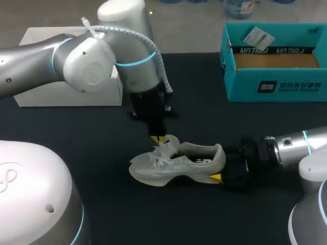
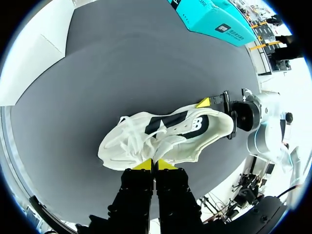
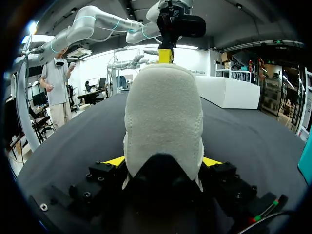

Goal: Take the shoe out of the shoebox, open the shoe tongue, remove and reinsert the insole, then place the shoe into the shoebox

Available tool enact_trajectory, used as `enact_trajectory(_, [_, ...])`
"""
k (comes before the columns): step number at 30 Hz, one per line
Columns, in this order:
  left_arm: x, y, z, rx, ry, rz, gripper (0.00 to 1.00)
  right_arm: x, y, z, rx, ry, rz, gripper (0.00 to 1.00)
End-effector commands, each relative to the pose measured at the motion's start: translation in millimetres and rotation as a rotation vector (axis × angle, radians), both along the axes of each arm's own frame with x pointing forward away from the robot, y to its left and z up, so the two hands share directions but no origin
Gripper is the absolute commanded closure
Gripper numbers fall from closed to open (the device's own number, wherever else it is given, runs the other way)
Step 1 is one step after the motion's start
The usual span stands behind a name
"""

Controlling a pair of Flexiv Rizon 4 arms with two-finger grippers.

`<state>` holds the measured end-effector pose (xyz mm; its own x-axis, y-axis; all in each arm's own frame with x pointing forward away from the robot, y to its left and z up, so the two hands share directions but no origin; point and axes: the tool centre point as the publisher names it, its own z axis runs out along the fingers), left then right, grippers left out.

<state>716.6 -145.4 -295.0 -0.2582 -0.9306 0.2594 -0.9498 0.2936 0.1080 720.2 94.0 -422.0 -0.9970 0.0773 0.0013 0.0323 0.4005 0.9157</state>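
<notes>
A white shoe (image 1: 173, 166) stands upright on the black table, toe to the left and heel to the right. My left gripper (image 1: 161, 139) comes down from above and is shut on the shoe's tongue (image 2: 157, 155), by the laces; its yellow tips are pressed together in the left wrist view (image 2: 154, 165). My right gripper (image 1: 220, 166) comes in from the right with its fingers wide apart, one on each side of the heel (image 3: 163, 112), so it holds the shoe (image 2: 161, 134). In the right wrist view its tips (image 3: 163, 163) flank the heel, with my left gripper (image 3: 165, 54) beyond it.
The open teal shoebox (image 1: 276, 84) stands at the back right and holds only a paper tag (image 1: 255, 37). A white box (image 1: 66, 94) sits at the back left, behind my left arm. Bare black tabletop surrounds the shoe.
</notes>
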Motion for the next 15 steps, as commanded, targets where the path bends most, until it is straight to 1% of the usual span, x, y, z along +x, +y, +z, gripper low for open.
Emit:
enact_trajectory(1, [-11.7, 30, 9, -0.13, 0.006, 0.029, 1.0, -0.5, 0, 1, -0.002, 0.0, -0.002, 1.0])
enact_trajectory(3, [-17.1, 39, 9, -0.13, -0.011, 0.043, 1.0, -0.5, 0, 1, -0.002, 0.0, -0.002, 1.0])
enact_trajectory(7, [-21.6, 53, 2, -0.117, -0.019, 0.088, 1.0, -0.5, 0, 1, -0.002, 0.0, -0.002, 1.0])
enact_trajectory(9, [-22.6, 57, -6, -0.087, -0.044, 0.112, 1.0, -0.5, 0, 1, -0.002, 0.0, -0.002, 1.0])
enact_trajectory(15, [-19.9, 70, -33, -0.035, -0.016, 0.164, 1.0, -0.5, 0, 1, -0.002, 0.0, -0.002, 1.0])
